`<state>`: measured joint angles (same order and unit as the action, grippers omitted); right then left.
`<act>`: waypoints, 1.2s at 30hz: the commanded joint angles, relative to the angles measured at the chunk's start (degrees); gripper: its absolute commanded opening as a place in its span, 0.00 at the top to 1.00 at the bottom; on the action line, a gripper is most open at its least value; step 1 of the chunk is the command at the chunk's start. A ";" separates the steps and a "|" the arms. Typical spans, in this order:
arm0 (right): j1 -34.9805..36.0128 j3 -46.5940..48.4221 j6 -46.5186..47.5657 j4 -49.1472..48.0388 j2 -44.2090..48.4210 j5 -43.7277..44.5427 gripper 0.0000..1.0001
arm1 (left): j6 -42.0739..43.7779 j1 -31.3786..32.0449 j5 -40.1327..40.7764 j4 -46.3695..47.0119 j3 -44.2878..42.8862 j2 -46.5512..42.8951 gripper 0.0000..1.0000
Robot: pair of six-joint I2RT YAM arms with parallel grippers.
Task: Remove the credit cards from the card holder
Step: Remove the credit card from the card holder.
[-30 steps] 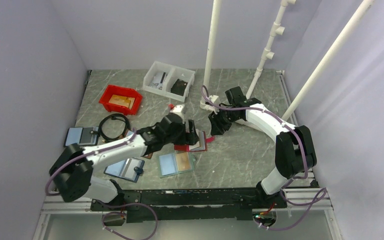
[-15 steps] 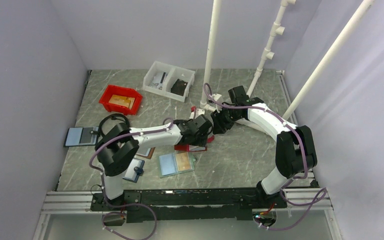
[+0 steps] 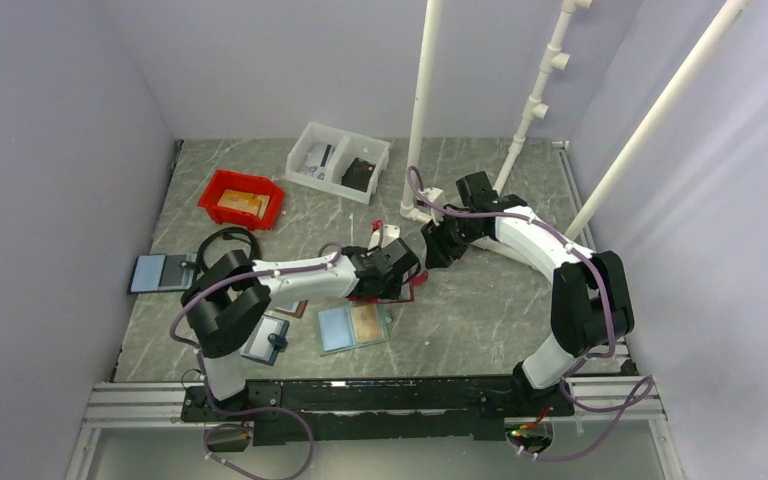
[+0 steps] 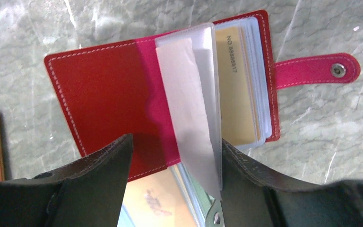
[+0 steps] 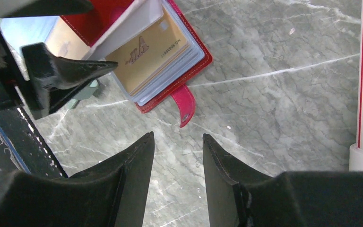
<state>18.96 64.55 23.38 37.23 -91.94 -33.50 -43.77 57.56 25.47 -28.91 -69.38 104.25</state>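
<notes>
The red card holder (image 4: 99,90) lies open on the marble table, its pink tab (image 4: 316,71) pointing right. A tan-orange credit card (image 4: 236,90) shows in its clear sleeves. One sleeve leaf with a pale card (image 4: 189,104) stands up between the fingers of my left gripper (image 4: 176,140) and leans against the right finger. That gripper is open and hovers over the holder (image 3: 370,294). My right gripper (image 5: 178,135) is open and empty, just right of the holder (image 5: 196,56) and above bare table near the tab (image 5: 185,105).
A teal holder with an orange card (image 3: 353,326) lies just in front of the red one. A brown holder (image 3: 290,308) is to its left. A red bin (image 3: 241,198), a white bin (image 3: 338,160), a black cable (image 3: 225,250) and a white pole (image 3: 418,130) stand further back.
My left arm has lowered and turned the gripper over the red holder; its jaws have narrowed a little. The right arm has hardly moved.
</notes>
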 commanded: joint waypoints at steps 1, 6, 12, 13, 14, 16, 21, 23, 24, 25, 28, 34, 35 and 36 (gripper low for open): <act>0.61 1.80 0.42 -0.32 -0.56 -1.89 0.55 | -2.85 0.21 0.58 3.13 3.21 -6.19 0.33; 1.48 1.80 0.66 -0.15 -0.89 -2.40 0.55 | -4.35 -0.13 0.88 6.34 8.36 -11.14 0.33; 2.75 1.76 1.38 0.20 -1.11 -4.33 0.55 | -6.48 -3.21 0.03 8.81 13.63 -13.38 0.41; 3.08 1.75 1.41 0.21 -1.13 -4.72 0.55 | -6.95 -3.84 -0.01 8.82 14.16 -13.35 0.48; 3.36 1.72 1.41 0.14 -1.20 -5.06 0.55 | -7.44 -4.38 -0.19 8.79 14.53 -13.39 0.54; 3.76 1.71 1.32 0.08 -1.58 -5.38 0.55 | -7.94 -4.89 -0.16 9.18 15.24 -13.68 0.58; 4.62 2.13 1.34 0.50 -2.81 -6.91 0.56 | -5.99 -5.09 0.22 9.28 15.99 -14.28 0.66; 4.83 2.45 1.56 0.76 -3.05 -7.27 0.56 | -4.13 -5.09 1.08 9.00 16.55 -14.41 0.69; 4.93 2.45 1.65 0.82 -2.99 -7.35 0.56 | -3.13 -5.10 1.31 9.19 16.89 -14.49 0.70; 5.02 2.42 1.71 0.82 -2.90 -7.56 0.56 | -1.77 -5.12 1.03 9.85 17.44 -14.63 0.70; 5.03 2.49 2.08 1.11 -2.85 -8.06 0.56 | 2.87 -5.46 -1.75 13.89 18.99 -15.43 0.69; 5.03 2.65 3.10 1.90 -2.54 -8.96 0.56 | 6.66 -5.98 -3.86 11.87 18.63 -19.48 0.70; 5.03 2.70 3.22 2.08 -2.54 -9.03 0.56 | 6.60 -6.11 -4.15 11.26 18.78 -20.64 0.66; 5.03 2.71 3.37 2.09 -2.54 -9.12 0.56 | 6.53 -6.26 -4.53 10.97 19.03 -22.18 0.63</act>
<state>23.79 64.88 24.82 38.39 -95.13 -39.94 -39.75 51.90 22.31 -17.98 -50.37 88.31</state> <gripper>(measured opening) 0.444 0.324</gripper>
